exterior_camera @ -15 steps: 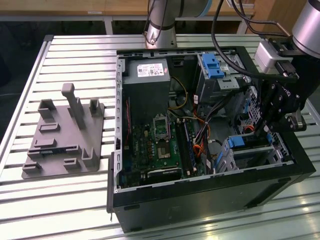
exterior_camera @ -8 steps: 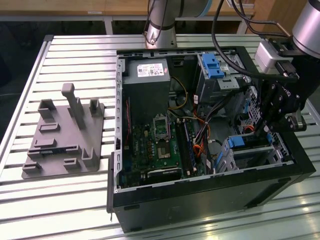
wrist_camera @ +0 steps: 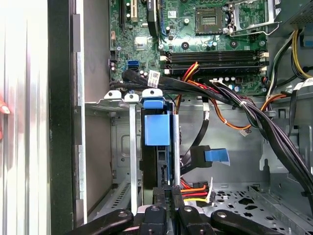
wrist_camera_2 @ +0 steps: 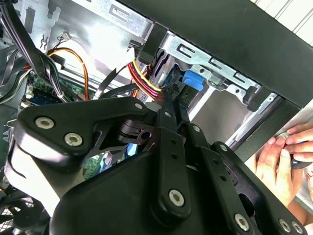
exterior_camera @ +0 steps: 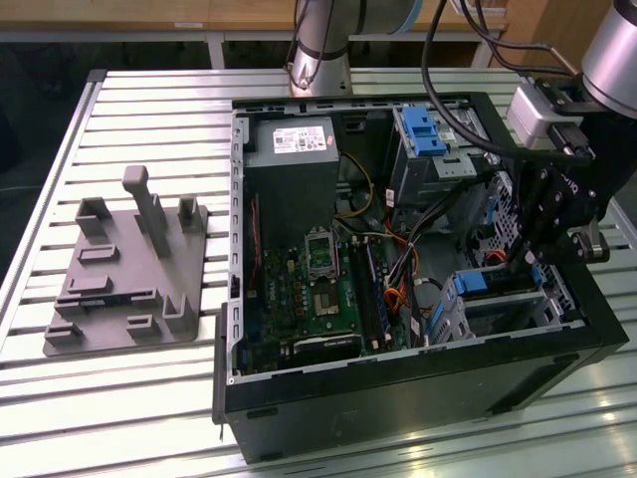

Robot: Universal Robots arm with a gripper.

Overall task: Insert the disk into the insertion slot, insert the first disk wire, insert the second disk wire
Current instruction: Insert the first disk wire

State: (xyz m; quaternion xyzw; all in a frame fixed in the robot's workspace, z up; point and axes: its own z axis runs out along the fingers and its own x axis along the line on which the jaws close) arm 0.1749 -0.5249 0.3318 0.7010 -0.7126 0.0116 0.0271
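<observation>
The disk (exterior_camera: 474,284) stands on edge inside the insertion slot (exterior_camera: 455,304), the low grey cage at the case's front on the exterior view's right. Its blue carrier tab (wrist_camera: 156,127) faces the motherboard. My gripper (exterior_camera: 535,261) reaches down at the disk's other end, fingers drawn together (wrist_camera: 167,193) with the tips in line with the disk's edge. In the second wrist view the closed gripper (wrist_camera_2: 172,92) points toward the blue tab (wrist_camera_2: 192,80). A black plug on red, yellow and orange wires (wrist_camera: 195,188) and a blue-tabbed cable (wrist_camera: 215,156) hang loose just beside the fingers.
A taller cage with a blue latch (exterior_camera: 423,129) sits at the case's back, beside the power supply (exterior_camera: 294,149) and motherboard (exterior_camera: 318,299). Black cable bundles (wrist_camera: 254,117) cross the bay. A grey fixture plate (exterior_camera: 129,269) lies outside. A person's hand (wrist_camera_2: 283,156) rests by the case.
</observation>
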